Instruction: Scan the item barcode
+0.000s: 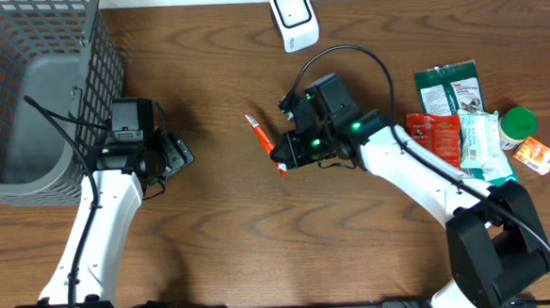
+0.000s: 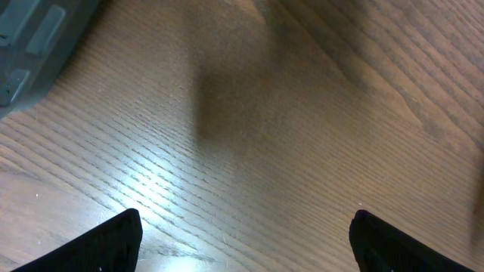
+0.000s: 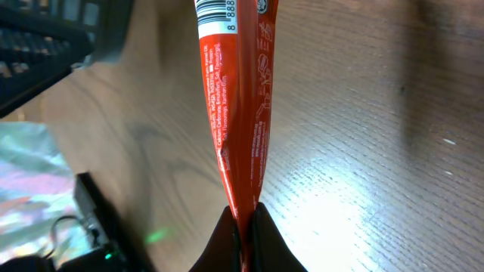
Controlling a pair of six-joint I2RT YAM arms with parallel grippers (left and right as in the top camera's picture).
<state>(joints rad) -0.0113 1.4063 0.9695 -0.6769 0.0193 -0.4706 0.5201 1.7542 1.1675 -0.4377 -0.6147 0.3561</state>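
Overhead, woodgrain table (image 1: pixel 232 232), grey mesh basket (image 1: pixel 6 55), white scanner (image 1: pixel 293 18), red sachet (image 1: pixel 261 136)

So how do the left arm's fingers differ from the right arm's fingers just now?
The left fingers are spread wide with nothing between them; the right fingers are pinched shut on the end of a red stick packet. The left fingers sit beside the grey basket, facing bare wood; the right fingers are nearer the white scanner. Both pairs are black.
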